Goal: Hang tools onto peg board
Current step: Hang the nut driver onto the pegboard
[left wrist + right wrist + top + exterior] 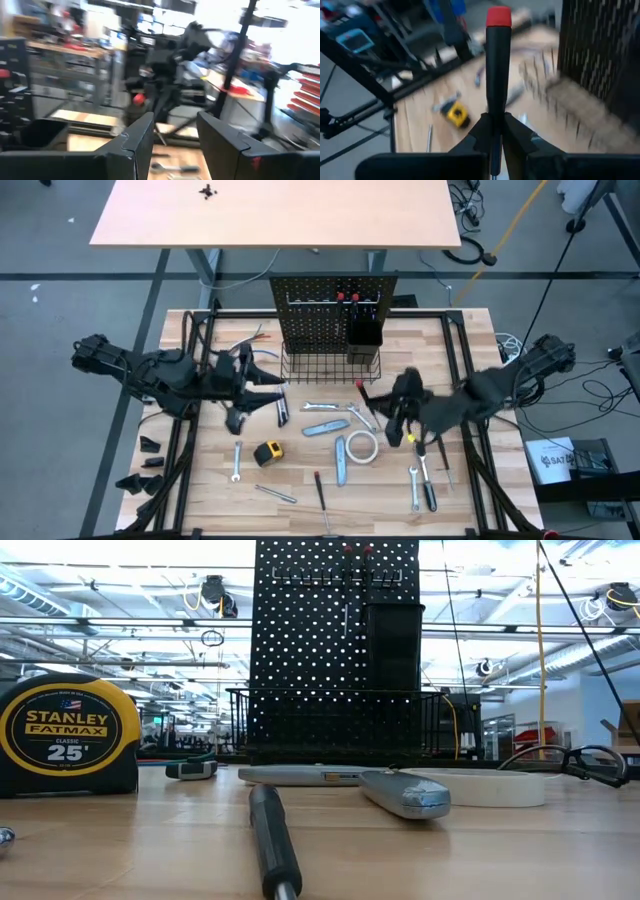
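One screwdriver (498, 75), black with a red cap, sits clamped in the right tool (497, 135), fingers shut on its shaft so the handle points ahead, probably for slotting into the board (335, 315). In the high view that tool (400, 418) hovers over the desk (200, 490) just right of the basket (330, 367). Left tool (175, 137) is half open, empty, raised left of the basket, moving. Wrenches, knives, tape roll (361, 446) and tape measure (268, 452) lie loose on the desk, not yet hung.

Left gripper (172, 142) jaws parted, red-tipped screwdriver (139, 99) beyond
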